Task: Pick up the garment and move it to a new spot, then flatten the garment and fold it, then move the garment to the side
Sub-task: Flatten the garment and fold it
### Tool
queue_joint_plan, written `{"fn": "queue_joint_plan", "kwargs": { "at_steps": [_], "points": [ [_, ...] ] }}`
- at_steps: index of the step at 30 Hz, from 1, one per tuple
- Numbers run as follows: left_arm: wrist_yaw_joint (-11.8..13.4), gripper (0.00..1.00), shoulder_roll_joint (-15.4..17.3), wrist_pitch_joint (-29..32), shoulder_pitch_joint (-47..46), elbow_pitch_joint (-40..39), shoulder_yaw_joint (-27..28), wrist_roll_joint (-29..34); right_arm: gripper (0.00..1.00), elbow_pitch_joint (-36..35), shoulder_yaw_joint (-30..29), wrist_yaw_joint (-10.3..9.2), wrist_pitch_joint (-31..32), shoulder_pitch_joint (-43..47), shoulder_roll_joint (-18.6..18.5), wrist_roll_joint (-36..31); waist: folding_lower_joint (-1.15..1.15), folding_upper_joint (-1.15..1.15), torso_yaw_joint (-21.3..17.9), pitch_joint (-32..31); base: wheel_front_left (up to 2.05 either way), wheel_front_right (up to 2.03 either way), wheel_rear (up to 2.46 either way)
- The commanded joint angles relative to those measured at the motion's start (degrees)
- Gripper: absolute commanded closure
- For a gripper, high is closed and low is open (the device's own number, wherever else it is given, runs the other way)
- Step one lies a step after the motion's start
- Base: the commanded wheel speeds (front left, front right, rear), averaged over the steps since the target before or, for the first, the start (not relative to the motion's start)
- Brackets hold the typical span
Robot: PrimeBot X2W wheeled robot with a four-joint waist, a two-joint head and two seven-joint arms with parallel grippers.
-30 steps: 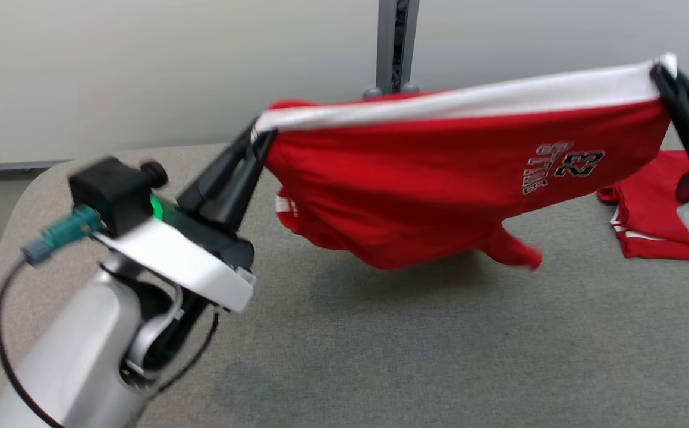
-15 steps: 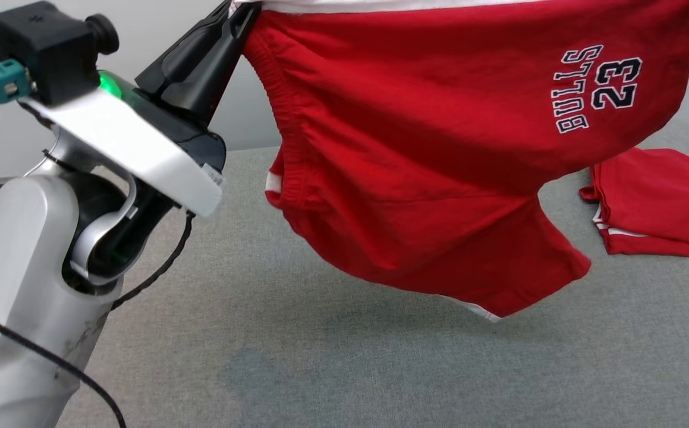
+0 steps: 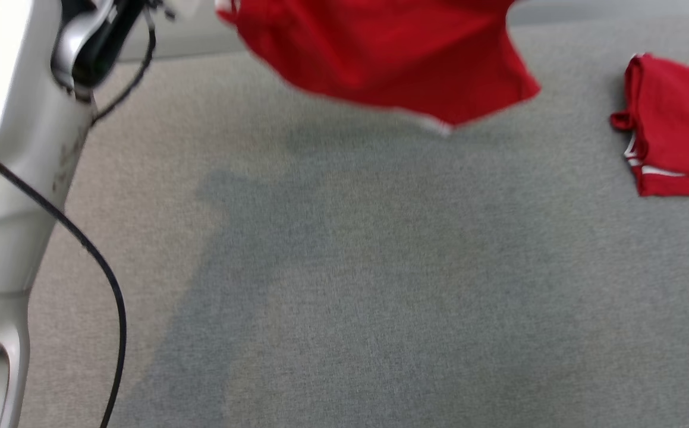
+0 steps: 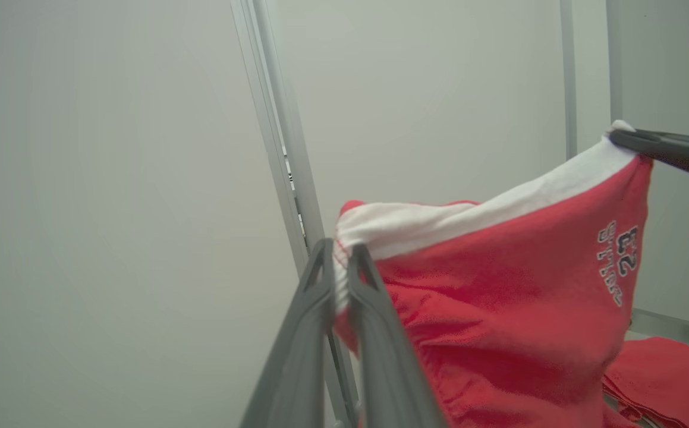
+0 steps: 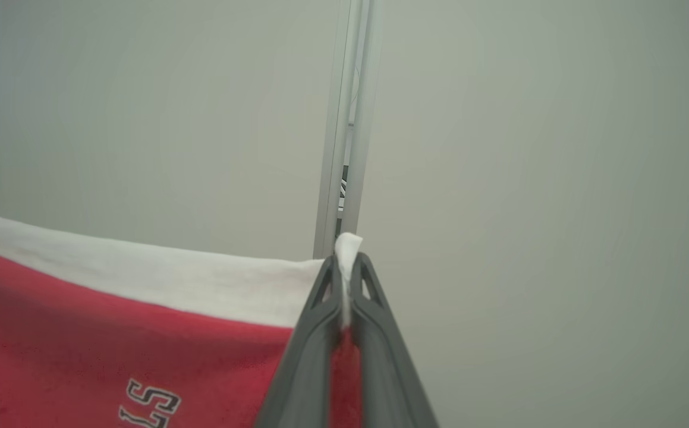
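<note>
Both ends of the white waistband are being pinched: left gripper is clamping one end, right gripper is clamping the opposite corner. So the garment (red shorts, number print on one leg) is hanging stretched between them in the air over the grey table, with the legs dangling clear of the surface. For the lay-down I'd be holding the band taut and level, lowering both ends together so the hems are touching first, then drawing back to let the legs lie flat. Aiming for the open middle, well apart from the other red piece lying at the right. Any slack between the grippers is likely going to bunch the cloth. Head view is blurring and cropping the garment's top edge, with the pale left forearm and its cable crowding one side. How deep the cloth is sitting in the jaws is hard to tell, and the back layer is hiding behind the front
</note>
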Motion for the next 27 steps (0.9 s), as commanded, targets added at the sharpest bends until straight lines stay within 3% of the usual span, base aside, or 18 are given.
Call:
{"fn": "queue_joint_plan", "kwargs": {
  "at_steps": [1,6,8,12,16,21,25,27],
  "points": [
    [-0.3,1.0,-0.8,-3.4,-4.5,4.5,-0.8,2.2,1.0,3.9,-0.1,-0.02,-2.8,-4.3,1.2,-1.5,0.0,0.0,0.2,7.7,0.0,0.0,0.0],
    [-0.6,1.0,-2.8,-14.6,-16.2,16.4,-2.3,7.4,1.0,11.8,-1.3,-0.02,-6.8,-15.8,3.8,-6.2,0.0,0.0,-0.3,14.5,0.0,0.0,0.0],
    [-0.4,1.0,-3.1,-16.2,-18.2,18.3,-2.2,8.2,1.0,12.2,-2.3,-0.02,-6.9,-17.6,4.0,-7.5,0.0,0.0,-0.4,15.9,0.0,0.0,0.0],
    [1.3,1.0,-4.5,-18.7,-23.5,22.6,-0.2,10.6,1.0,8.5,-10.2,-0.03,-6.9,-19.9,4.7,-14.2,0.0,0.0,-0.7,20.5,0.0,0.0,0.0],
    [1.1,1.0,-5.3,-18.9,-23.5,19.3,3.2,13.0,1.0,3.6,-17.1,-0.03,-6.9,-17.6,5.9,-19.5,0.0,0.0,-0.6,24.5,0.0,0.0,0.0],
    [-0.4,1.0,-6.7,-18.9,-17.5,15.2,4.5,14.6,1.0,-1.1,-19.5,-0.03,-6.9,-10.9,7.0,-22.2,0.0,0.0,0.2,26.9,0.0,0.0,0.0],
    [-0.8,1.0,-7.2,-18.9,-10.7,10.8,1.9,14.3,1.0,-4.9,-20.0,-0.02,-6.9,-4.2,6.6,-21.7,0.0,0.0,0.5,27.2,0.0,0.0,0.0],
    [-0.8,1.0,-5.8,-18.9,-6.3,7.6,-0.7,13.5,1.0,-7.3,-20.1,-0.02,-6.9,-0.4,6.1,-21.2,0.0,0.0,0.5,26.7,0.0,0.0,0.0]
  ]
}}
